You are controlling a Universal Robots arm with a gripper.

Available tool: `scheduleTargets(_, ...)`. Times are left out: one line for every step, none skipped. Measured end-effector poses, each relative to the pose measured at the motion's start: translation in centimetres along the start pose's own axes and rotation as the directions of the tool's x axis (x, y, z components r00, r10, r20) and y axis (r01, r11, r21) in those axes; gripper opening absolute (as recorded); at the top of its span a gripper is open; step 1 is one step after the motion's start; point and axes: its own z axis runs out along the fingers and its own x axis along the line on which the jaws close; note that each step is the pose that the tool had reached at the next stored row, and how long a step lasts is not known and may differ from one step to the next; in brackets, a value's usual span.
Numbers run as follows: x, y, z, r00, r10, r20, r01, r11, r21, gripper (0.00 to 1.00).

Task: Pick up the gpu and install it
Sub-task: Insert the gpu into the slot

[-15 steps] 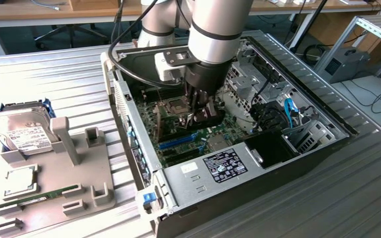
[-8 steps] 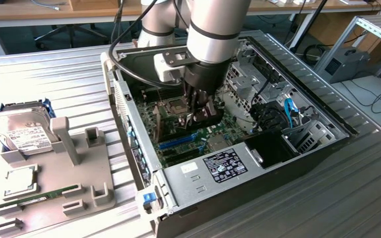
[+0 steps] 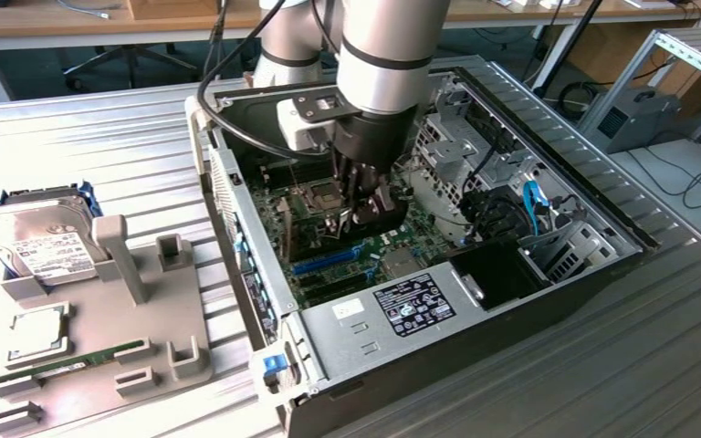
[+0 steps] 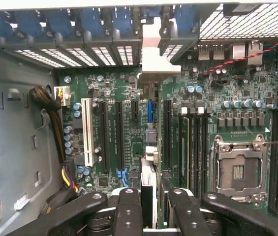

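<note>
The gpu (image 4: pixel 151 147) is held edge-on between the gripper (image 4: pixel 149 209) fingers, partly closed on it, low over the motherboard (image 4: pixel 114 88) inside the open computer case (image 3: pixel 546 155). Its long axis is aligned with the expansion slots (image 4: pixel 121 137), its silver bracket end pointed toward the case's slotted rear wall (image 4: pixel 79 49); free board is seen on both sides

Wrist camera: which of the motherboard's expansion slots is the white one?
The white slot is the long one at the end of the row, beside the yellow-and-black cable bundle; the long slots next to it are black.
</note>
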Motion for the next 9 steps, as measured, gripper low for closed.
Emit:
scheduleTargets(-0.03, 0.11, 0.04, 1.0000, -0.001, 0.0000, 0.001, 1.0000, 0.0001, 0.26)
scheduleTargets(-0.03, 0.21, 0.07, 1.0000, -0.002, -0.0002, 0.002, 1.0000, 0.0000, 0.26)
scheduleTargets(-0.03, 0.26, 0.16, 1.0000, -0.002, -0.0002, 0.002, 1.0000, 0.0000, 0.26)
scheduleTargets(-0.03, 0.31, 0.28, 1.0000, -0.002, -0.0001, 0.002, 1.0000, 0.0000, 0.26)
scheduleTargets(-0.03, 0.39, 0.39, 1.0000, -0.003, -0.0001, 0.003, 1.0000, 0.0000, 0.26)
scheduleTargets(-0.03, 0.47, 0.50, 1.0000, -0.003, -0.0002, 0.003, 1.0000, 0.0000, 0.26)
scheduleTargets(-0.02, 0.55, 0.58, 1.0000, -0.003, -0.0001, 0.003, 1.0000, 0.0000, 0.26)
scheduleTargets(-0.02, 0.67, 0.66, 1.0000, -0.003, -0.0001, 0.003, 1.0000, 0.0000, 0.26)
scheduleTargets(-0.01, 0.78, 0.70, 1.0000, -0.003, -0.0004, 0.003, 1.0000, -0.0001, 0.26)
